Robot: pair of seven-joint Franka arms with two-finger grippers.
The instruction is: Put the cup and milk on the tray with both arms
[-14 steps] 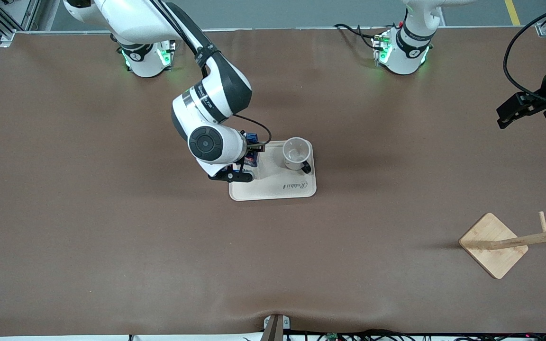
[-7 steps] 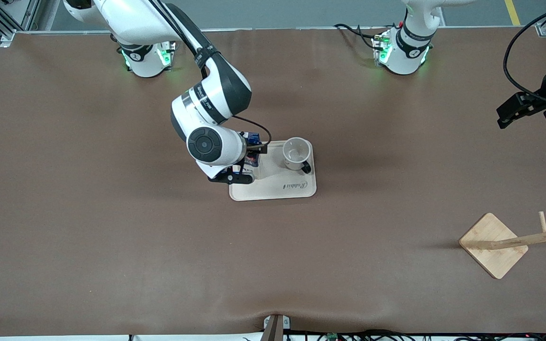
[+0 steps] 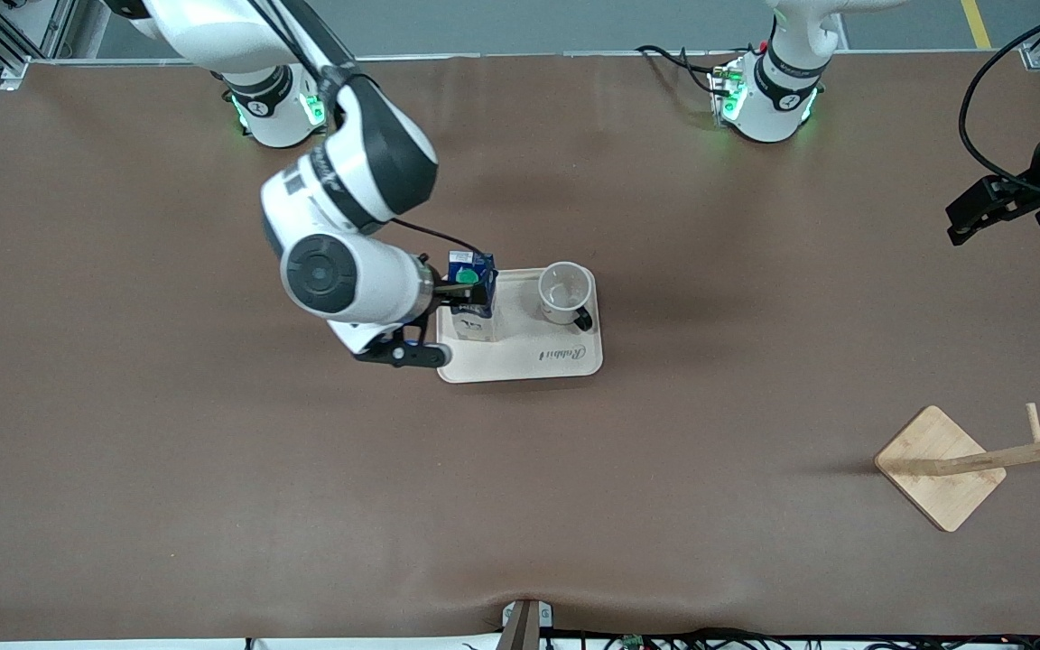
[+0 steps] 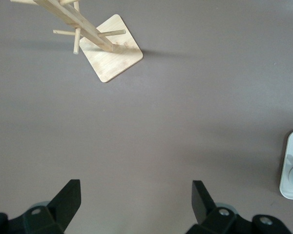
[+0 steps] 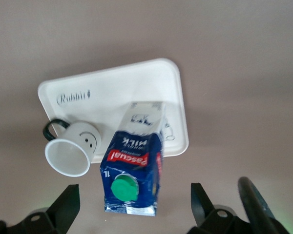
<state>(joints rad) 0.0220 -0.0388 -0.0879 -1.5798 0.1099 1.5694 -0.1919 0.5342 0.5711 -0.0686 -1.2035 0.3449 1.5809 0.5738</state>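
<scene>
The milk [image 3: 471,305] stands upright at frame centre on the tray [image 3: 529,361], cap up, beside the cup [image 3: 566,292]. Both the right tool [image 3: 430,320] and the left tool [image 3: 980,209] are spread wide, holding nothing.

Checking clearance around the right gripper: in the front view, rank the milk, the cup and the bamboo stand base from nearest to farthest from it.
From the right gripper, open:
1. Milk, beside it, standing on the tray.
2. Cup, on the tray, toward the left arm's end.
3. Bamboo stand base, at the left arm's end of the table.
</scene>
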